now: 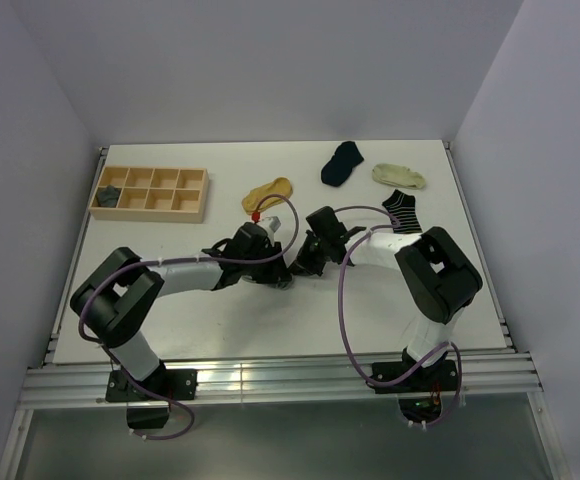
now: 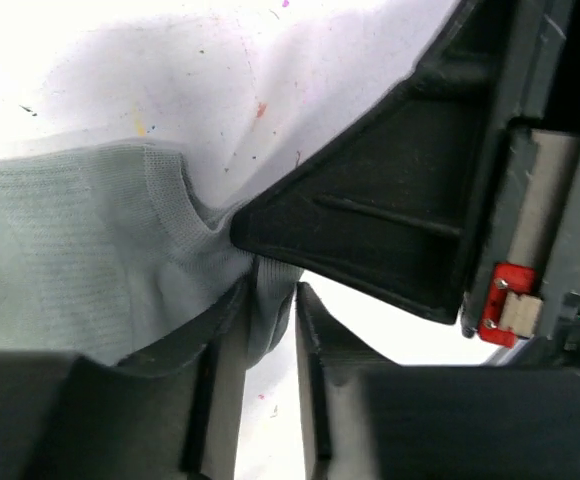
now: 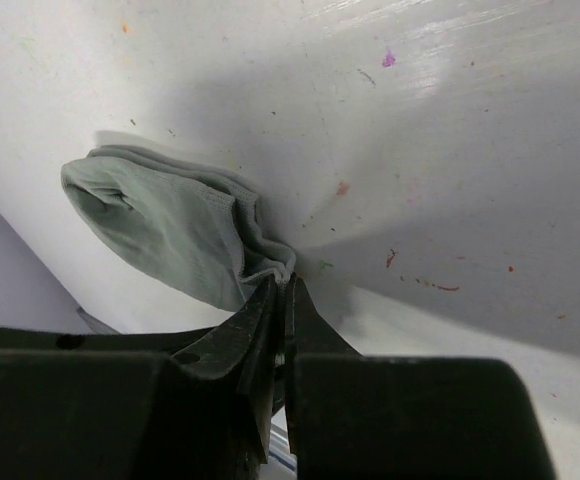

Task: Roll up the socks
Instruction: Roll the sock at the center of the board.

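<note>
A light grey sock lies bunched on the white table. My right gripper is shut on its cuff edge, pinching the fabric at the fingertips. In the left wrist view the same sock fills the left side. A fold of it hangs between the jaws of my left gripper, which stand apart. The fold rests against the left finger, and bare table shows beside the right one. Both grippers meet at the table's middle and hide the sock from above.
A mustard-yellow sock, a navy sock, a cream sock and a striped sock lie toward the back. A wooden compartment tray at back left holds a dark grey sock.
</note>
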